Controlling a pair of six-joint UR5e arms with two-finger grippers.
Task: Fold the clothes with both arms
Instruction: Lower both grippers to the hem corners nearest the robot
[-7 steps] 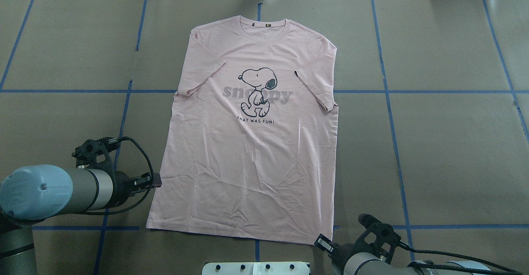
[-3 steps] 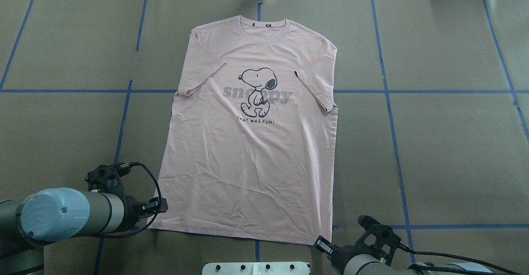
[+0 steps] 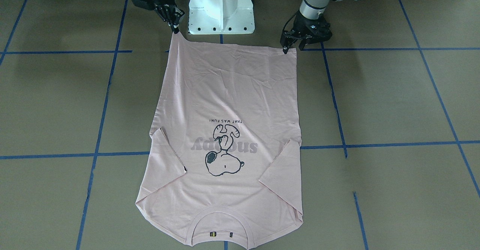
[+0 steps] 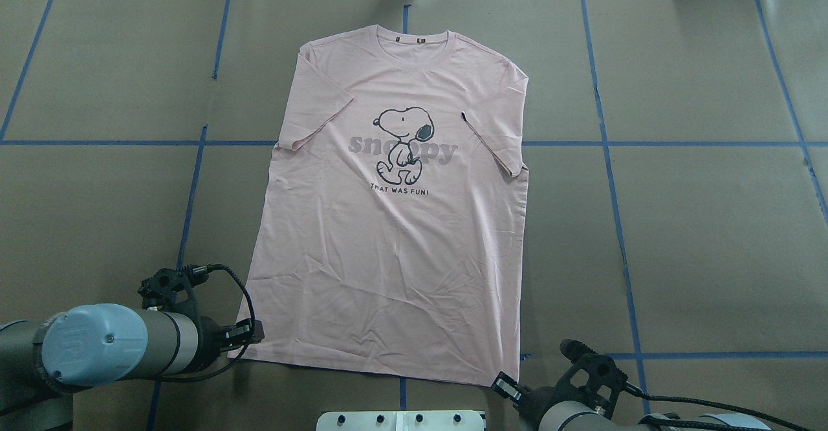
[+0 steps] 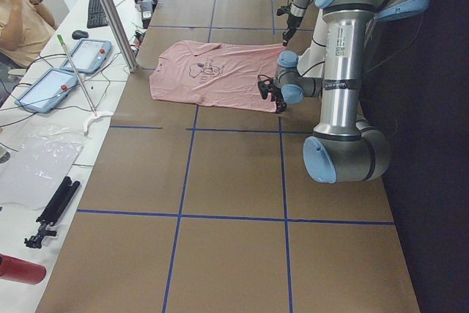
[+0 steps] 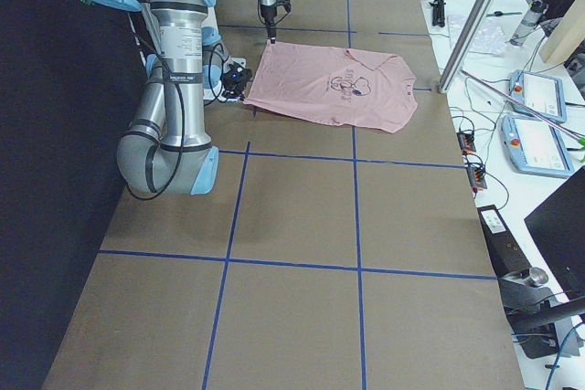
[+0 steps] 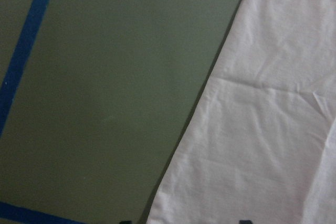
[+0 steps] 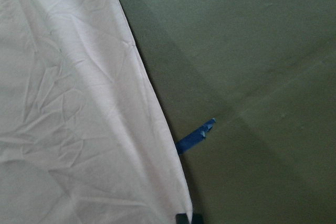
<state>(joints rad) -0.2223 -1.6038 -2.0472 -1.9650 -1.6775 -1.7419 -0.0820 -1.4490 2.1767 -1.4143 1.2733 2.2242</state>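
The pale pink T-shirt (image 4: 394, 256) lies flat and print-up on the brown table, collar at the far side and hem toward me; it also shows in the front view (image 3: 228, 92). My left gripper (image 4: 253, 335) is open at the hem's left corner. In the left wrist view (image 7: 185, 222) its two tips stand wide apart, either side of the shirt's edge (image 7: 262, 129). My right gripper (image 4: 499, 382) is at the hem's right corner. In the right wrist view (image 8: 188, 219) its tips are together on the corner of the cloth (image 8: 79, 103), which peaks up in the front view (image 3: 175, 28).
The white pedestal base (image 3: 221, 6) stands between the two arms, just behind the hem. Blue tape lines (image 4: 608, 159) grid the brown table cover. Tablets (image 5: 88, 56), cables and a seated person are beyond the table's far edge.
My left gripper has moved along the shirt's left edge toward the robot, down to the hem corner. The right gripper has barely moved. The shirt lies as before.
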